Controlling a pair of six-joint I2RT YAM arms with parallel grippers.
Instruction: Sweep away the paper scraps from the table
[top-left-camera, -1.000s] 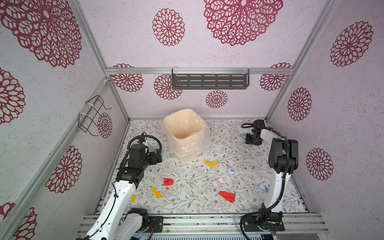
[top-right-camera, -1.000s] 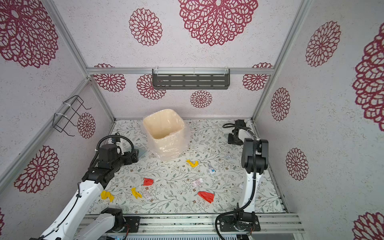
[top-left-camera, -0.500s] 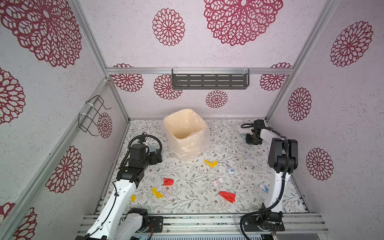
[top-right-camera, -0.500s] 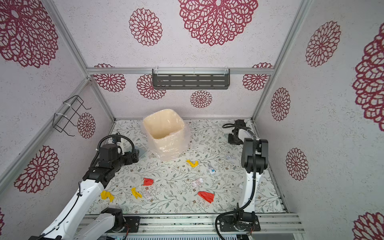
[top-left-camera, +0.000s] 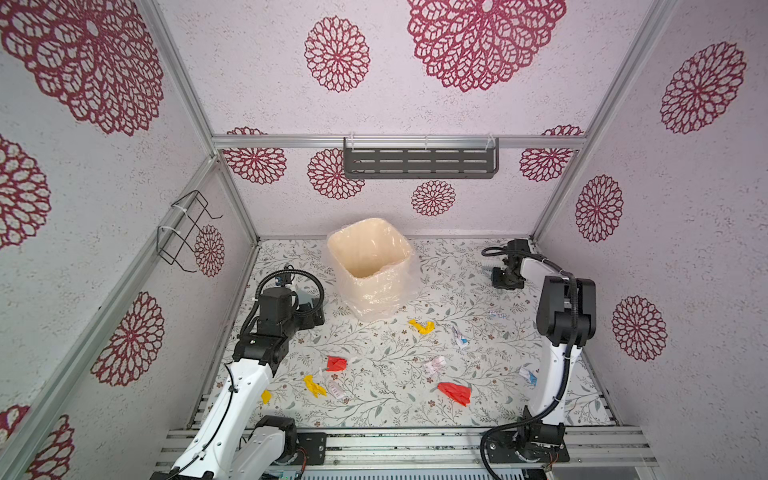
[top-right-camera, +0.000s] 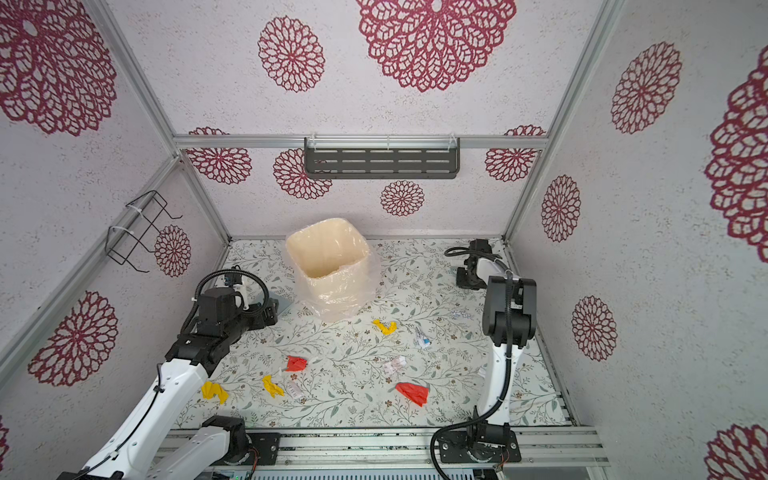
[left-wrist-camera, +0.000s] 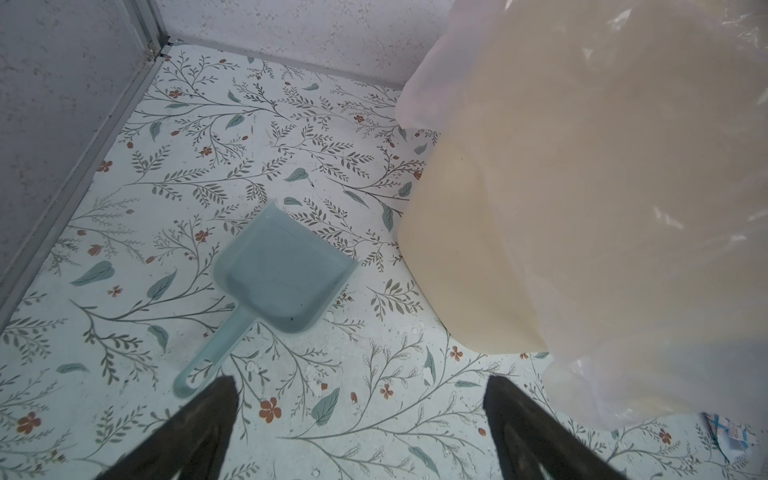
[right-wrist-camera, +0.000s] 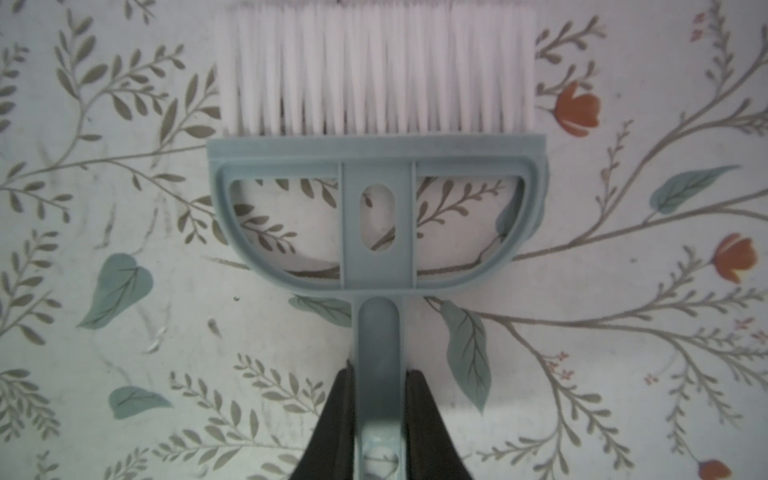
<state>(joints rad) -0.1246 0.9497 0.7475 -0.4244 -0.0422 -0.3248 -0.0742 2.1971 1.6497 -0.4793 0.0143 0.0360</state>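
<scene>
1. Paper scraps lie apart from both grippers; the right gripper is clamped on the handle of one brush at two o'clock.
2. The left gripper gapes empty near one dustpan at ten o'clock.
3. Two red, three yellow and at least five white scraps dot the table from four to eight o'clock.

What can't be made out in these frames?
The dustpan: whole in the left wrist view; in both top views the left arm hides nearly all of it.
The brush: bristle tips and handle end cut off by frame edges in the right wrist view, where the right gripper clamps it.
One yellow scrap: half behind the left arm in a top view.
Marks on the white scraps: too small to read.
</scene>
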